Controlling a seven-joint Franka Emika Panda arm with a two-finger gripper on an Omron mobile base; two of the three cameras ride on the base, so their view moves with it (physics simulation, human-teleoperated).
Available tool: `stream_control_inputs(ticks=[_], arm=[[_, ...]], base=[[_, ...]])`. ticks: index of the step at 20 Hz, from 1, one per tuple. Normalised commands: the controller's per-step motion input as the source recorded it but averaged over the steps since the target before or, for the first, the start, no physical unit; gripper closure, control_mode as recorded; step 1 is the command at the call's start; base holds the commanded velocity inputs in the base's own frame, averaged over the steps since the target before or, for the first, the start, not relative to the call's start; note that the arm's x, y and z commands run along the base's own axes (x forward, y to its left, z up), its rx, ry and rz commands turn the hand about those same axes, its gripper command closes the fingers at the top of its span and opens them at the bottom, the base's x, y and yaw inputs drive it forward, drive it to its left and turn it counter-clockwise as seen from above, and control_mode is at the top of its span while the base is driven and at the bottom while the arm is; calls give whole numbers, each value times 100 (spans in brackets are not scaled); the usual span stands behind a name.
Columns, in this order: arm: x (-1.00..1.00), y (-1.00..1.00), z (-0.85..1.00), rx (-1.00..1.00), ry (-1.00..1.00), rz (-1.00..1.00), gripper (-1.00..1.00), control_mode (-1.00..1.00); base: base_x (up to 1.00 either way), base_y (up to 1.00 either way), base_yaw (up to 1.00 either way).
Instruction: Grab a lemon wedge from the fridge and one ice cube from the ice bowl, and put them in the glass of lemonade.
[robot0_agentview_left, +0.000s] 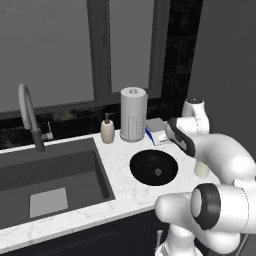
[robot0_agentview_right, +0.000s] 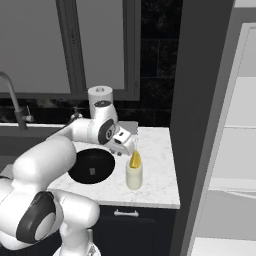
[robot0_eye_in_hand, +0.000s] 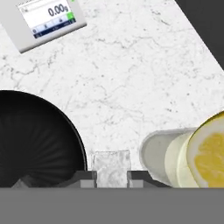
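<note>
In the hand view, an ice cube (robot0_eye_in_hand: 111, 168) is seen clamped between the two dark fingertips of the gripper (robot0_eye_in_hand: 111, 177), the jaws being closed to the cube's width. At 9 o'clock of the cube the black ice bowl (robot0_eye_in_hand: 39, 140) is found, its rim just beside the held cube. At 3 o'clock the glass (robot0_eye_in_hand: 164, 157) is seen from above, with the lemon wedge (robot0_eye_in_hand: 209, 151) resting on its rim; the cube is held over the marble counter (robot0_eye_in_hand: 131, 78) between bowl and glass. Farther off, at 11 o'clock, a scale (robot0_eye_in_hand: 46, 19) reading 0.00g is set on the counter.

In the right base view the gripper (robot0_agentview_right: 126, 145) is held just beside the glass (robot0_agentview_right: 133, 177), the wedge (robot0_agentview_right: 135, 160) standing up from it, with the bowl (robot0_agentview_right: 90, 166) at 9 o'clock and the open fridge (robot0_agentview_right: 220, 150) at 3 o'clock. Behind, a towel roll (robot0_agentview_right: 100, 94) is seen.
</note>
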Motion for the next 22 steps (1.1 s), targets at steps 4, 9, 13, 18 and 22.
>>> stream_control_inputs(ticks=[4,9,13,18,22], arm=[[-1,-53,0,0,3,0,100,-100],[0,-44,0,0,0,0,100,-100],[-2,-24,-5,-2,0,0,100,-100],[-29,-8,-6,-4,-1,0,100,-100],[-31,13,-5,-9,-6,0,100,-100]], base=[[0,0,0],[0,0,0],[0,0,0],[0,0,0],[0,0,0]])
